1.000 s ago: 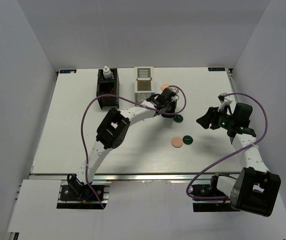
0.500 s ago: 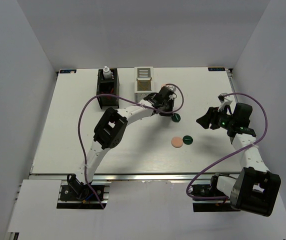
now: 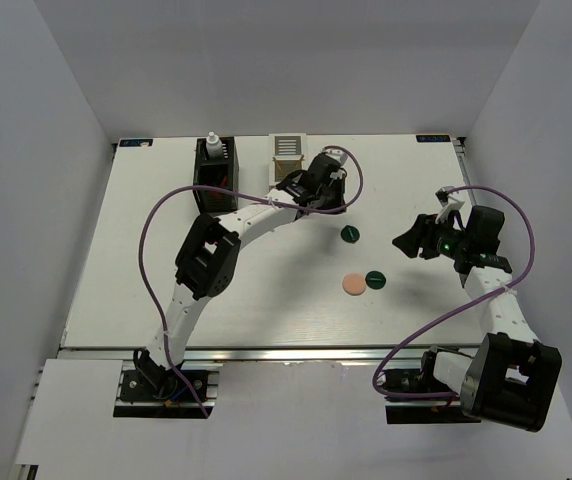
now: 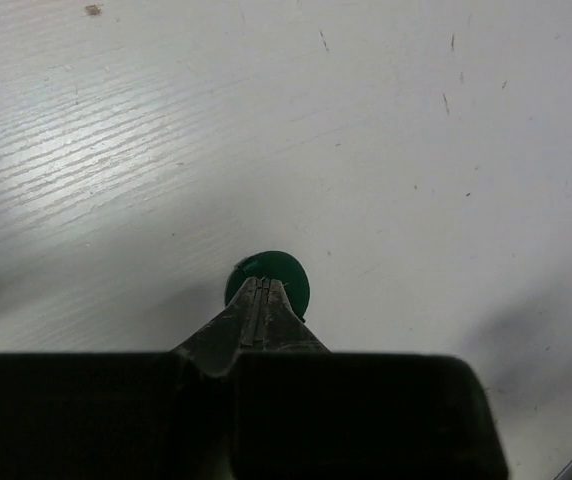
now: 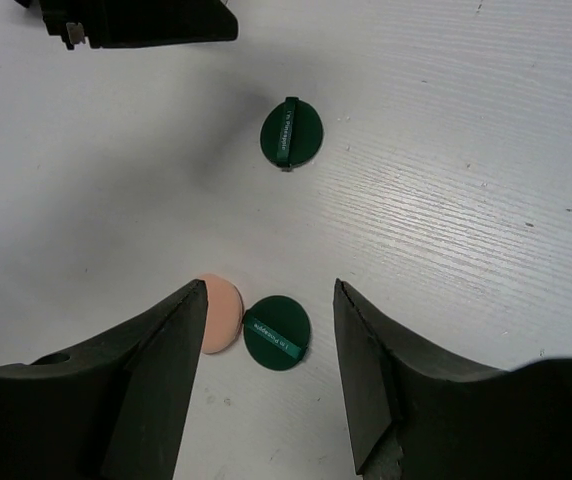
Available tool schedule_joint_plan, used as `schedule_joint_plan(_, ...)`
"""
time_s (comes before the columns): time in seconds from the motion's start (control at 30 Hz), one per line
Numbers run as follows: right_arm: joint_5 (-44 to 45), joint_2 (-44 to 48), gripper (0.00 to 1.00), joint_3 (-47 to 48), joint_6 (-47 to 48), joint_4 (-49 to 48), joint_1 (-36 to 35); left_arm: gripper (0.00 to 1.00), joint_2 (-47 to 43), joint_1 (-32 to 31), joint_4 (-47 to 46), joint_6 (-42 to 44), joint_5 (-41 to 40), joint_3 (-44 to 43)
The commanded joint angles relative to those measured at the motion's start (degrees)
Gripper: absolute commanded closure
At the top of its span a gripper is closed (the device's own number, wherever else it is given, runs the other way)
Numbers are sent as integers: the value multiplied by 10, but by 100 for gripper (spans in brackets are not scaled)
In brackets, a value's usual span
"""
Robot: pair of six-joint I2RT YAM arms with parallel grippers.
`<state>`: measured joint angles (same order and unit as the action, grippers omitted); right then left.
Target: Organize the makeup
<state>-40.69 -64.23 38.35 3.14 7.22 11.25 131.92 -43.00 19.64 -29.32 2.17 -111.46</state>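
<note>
My left gripper [image 3: 336,203] is shut and hovers just right of the white slatted box [image 3: 287,158]. In its wrist view the shut tips [image 4: 261,287] overlap a dark-green disc [image 4: 284,277] lying on the table; I see nothing between the jaws. That disc [image 3: 349,234] lies apart from the gripper in the top view. A peach disc [image 3: 352,285] and a second dark-green disc [image 3: 374,279] touch side by side. My right gripper [image 3: 409,241] is open and empty; in its wrist view [image 5: 269,287] it hangs above the peach disc [image 5: 218,312] and green disc [image 5: 277,332]. A white bottle [image 3: 212,144] stands in the black slatted box [image 3: 214,178].
The two slatted boxes stand at the far edge of the table. The left arm's purple cable loops over the table's left middle. The other green disc [image 5: 291,132] and the left gripper's black body [image 5: 136,20] show at the top of the right wrist view.
My left gripper has pulled back up and left from the lone green disc toward the white box. A peach disc seen beside that box a second ago is now hidden. The right arm is still.
</note>
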Motion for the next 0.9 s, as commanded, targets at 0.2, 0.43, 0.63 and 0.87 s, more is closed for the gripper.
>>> schedule_joint_plan(0.2, -6, 2, 41, -3, 0, -11, 4, 44, -1, 2, 30, 12, 58, -20)
schedule_joint_plan(0.43, -7, 2, 41, -6, -2, -14, 4, 38, 24, -3, 34, 27, 72, -29)
schedule_joint_plan(0.63, -5, 2, 41, -7, -2, -12, 4, 38, 54, -20, 44, 38, 51, -46)
schedule_joint_plan(0.87, -6, 0, 41, -11, -6, -17, 4, 38, 71, -38, 57, 59, 11, -49)
